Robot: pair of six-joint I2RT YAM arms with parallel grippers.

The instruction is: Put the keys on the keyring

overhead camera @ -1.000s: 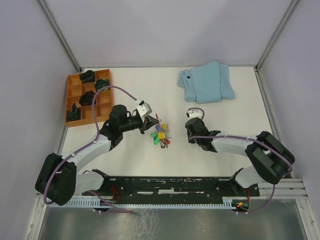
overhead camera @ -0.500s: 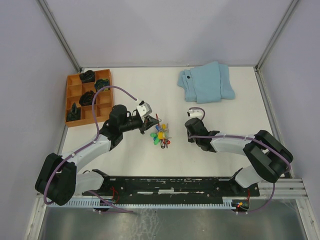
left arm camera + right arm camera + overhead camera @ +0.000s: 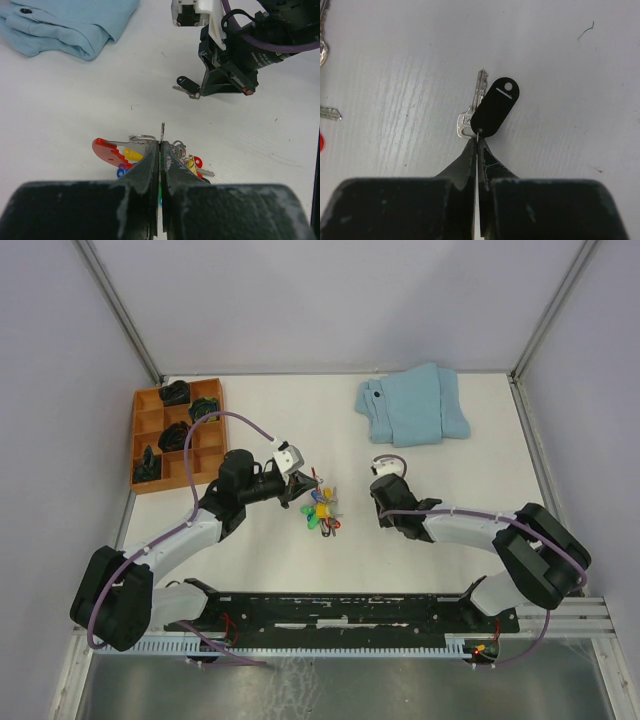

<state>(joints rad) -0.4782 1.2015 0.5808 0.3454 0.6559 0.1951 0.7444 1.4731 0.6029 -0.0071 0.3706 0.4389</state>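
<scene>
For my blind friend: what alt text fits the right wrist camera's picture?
The right gripper, jaws shut, meets the base of a black oval tag joined to a silver key lying on a white table. Bits of other keys show at the left edge.

You have a folded light-blue cloth (image 3: 413,405) far right and an orange divided tray (image 3: 150,423) far left holding dark lumps (image 3: 176,393).

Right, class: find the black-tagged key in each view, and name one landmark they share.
Top external: not made out; lost at the right hand.
Left wrist: black-tagged key upper centre, at the right hand's tip.
Right wrist: centre, touching the hand.
Shared landmark: the right hand.
</scene>
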